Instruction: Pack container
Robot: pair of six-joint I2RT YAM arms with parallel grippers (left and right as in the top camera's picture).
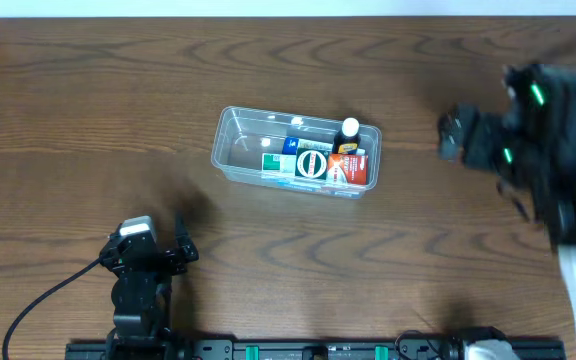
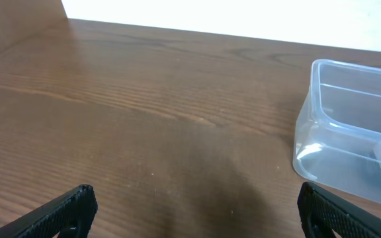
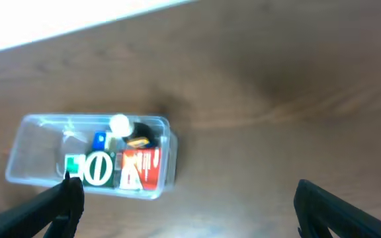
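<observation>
The clear plastic container (image 1: 230, 150) sits at the table's middle. It holds a red box (image 1: 350, 170), a green-and-white box (image 1: 311, 164), a small blue box (image 1: 290, 146) and a dark bottle with a white cap (image 1: 349, 132) in its right half. It also shows in the right wrist view (image 3: 28, 152) and its corner in the left wrist view (image 2: 323, 132). My left gripper (image 1: 183, 247) is open and empty, low at the near left. My right gripper (image 1: 451, 135) is open and empty, raised to the right of the container and blurred.
The brown wooden table (image 1: 88, 110) runs to a white far edge. A black cable (image 1: 43, 300) trails from the left arm's wrist. A mounting rail (image 1: 318, 350) lies along the near edge.
</observation>
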